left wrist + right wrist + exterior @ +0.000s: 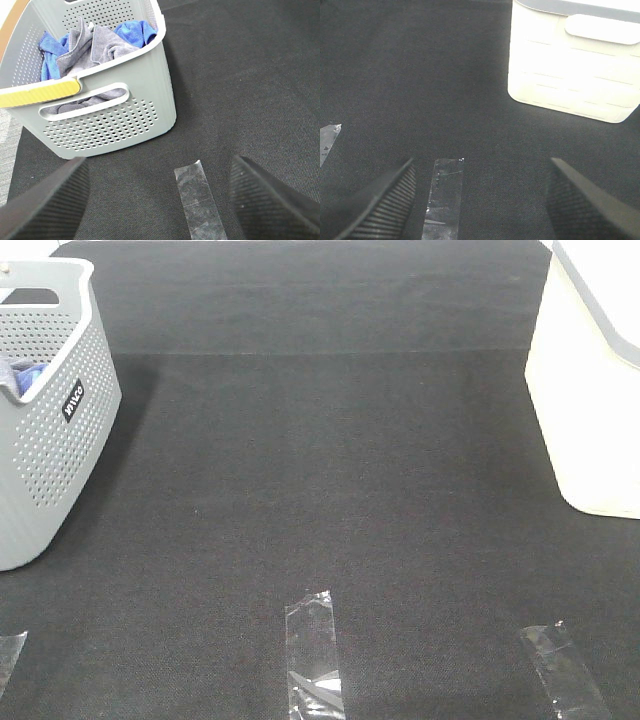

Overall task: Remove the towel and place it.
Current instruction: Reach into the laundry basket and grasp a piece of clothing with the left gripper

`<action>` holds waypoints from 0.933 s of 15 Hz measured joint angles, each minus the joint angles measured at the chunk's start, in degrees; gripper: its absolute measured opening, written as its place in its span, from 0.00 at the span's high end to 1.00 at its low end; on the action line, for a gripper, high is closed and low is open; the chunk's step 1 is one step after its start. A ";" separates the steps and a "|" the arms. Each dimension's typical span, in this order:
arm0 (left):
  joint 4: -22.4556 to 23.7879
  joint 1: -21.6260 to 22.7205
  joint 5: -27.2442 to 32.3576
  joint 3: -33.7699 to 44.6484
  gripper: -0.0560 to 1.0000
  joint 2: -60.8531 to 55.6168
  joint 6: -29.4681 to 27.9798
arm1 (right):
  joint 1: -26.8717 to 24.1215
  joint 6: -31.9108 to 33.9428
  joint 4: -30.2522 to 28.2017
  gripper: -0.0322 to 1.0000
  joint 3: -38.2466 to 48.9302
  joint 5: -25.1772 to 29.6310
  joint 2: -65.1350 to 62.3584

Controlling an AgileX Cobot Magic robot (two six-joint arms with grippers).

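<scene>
Black worktop [330, 490], and the towel [107, 42] lies crumpled inside the grey basket [120, 130] beside a blue cloth [49, 47]. My left gripper [160, 199] hovers near the basket, spread and empty; my right gripper [480, 200] likewise, well apart from it. Pick-up not begun, I'd say: next, reach over the rim onto the grey folds.

Black fabric tabletop [350, 490] bears clear tape strips [313, 635].
</scene>
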 joint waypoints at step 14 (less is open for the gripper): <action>0.00 0.00 0.00 0.00 0.25 0.00 0.00 | 0.00 0.00 0.00 0.31 0.00 0.00 0.00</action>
